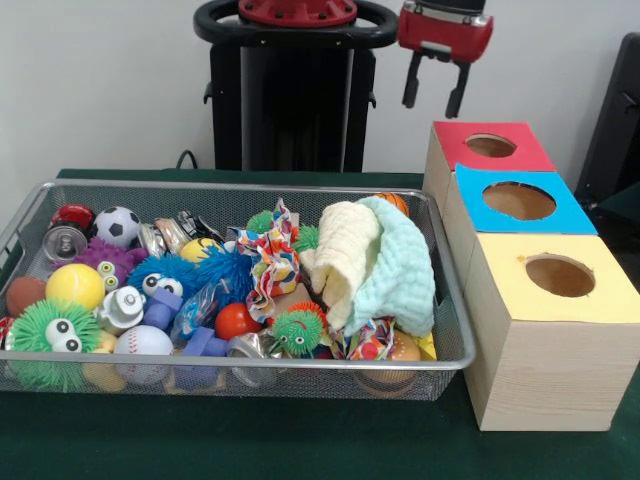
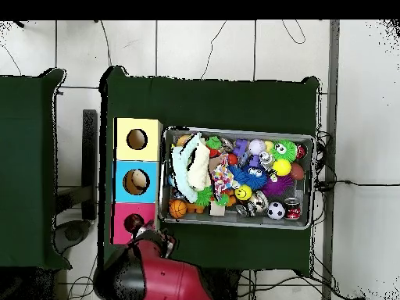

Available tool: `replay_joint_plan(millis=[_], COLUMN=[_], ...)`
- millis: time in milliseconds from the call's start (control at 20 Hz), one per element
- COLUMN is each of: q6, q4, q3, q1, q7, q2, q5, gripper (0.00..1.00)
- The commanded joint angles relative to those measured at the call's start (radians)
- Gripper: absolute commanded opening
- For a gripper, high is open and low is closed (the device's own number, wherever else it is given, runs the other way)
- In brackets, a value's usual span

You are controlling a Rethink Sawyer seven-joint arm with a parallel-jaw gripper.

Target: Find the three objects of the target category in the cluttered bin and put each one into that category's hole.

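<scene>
I see the bin point(image 1: 20, 232) on the green table, crammed with toys, cloths and balls; the red box stands at the far right in the front view, its hole point(image 1: 490, 146) uncovered, beyond the blue and yellow boxes. I can't tell the target category; the spiky balls point(image 1: 296, 330) look soft and light, best pinched across the middle; the soccer ball point(image 1: 117, 226) and baseball point(image 1: 143, 342) seem smoother and may slip; the cloths point(image 1: 370, 262) are limp and will drag neighbours if lifted. The gripper point(image 1: 434, 92) hangs beside the red box, well clear of the bin, pointing down; its fingers are parted and empty.
</scene>
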State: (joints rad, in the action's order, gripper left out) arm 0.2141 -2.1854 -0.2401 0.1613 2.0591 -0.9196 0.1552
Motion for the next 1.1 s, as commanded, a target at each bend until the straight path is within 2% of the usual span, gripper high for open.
replay_joint_plan(millis=[50, 450, 800, 1100], q6=[-0.042, -0.141, -0.187, -0.136], q4=[0.082, 0.102, 0.131, 0.153], q3=[0.068, 0.152, 0.228, 0.305], q1=[-0.119, -0.241, -0.357, -0.466], q7=[-0.031, -0.031, -0.041, -0.073], q2=[0.016, 0.083, 0.140, 0.131], q5=[-0.114, -0.255, -0.374, -0.461], gripper=[1.00, 1.00, 1.00, 1.00])
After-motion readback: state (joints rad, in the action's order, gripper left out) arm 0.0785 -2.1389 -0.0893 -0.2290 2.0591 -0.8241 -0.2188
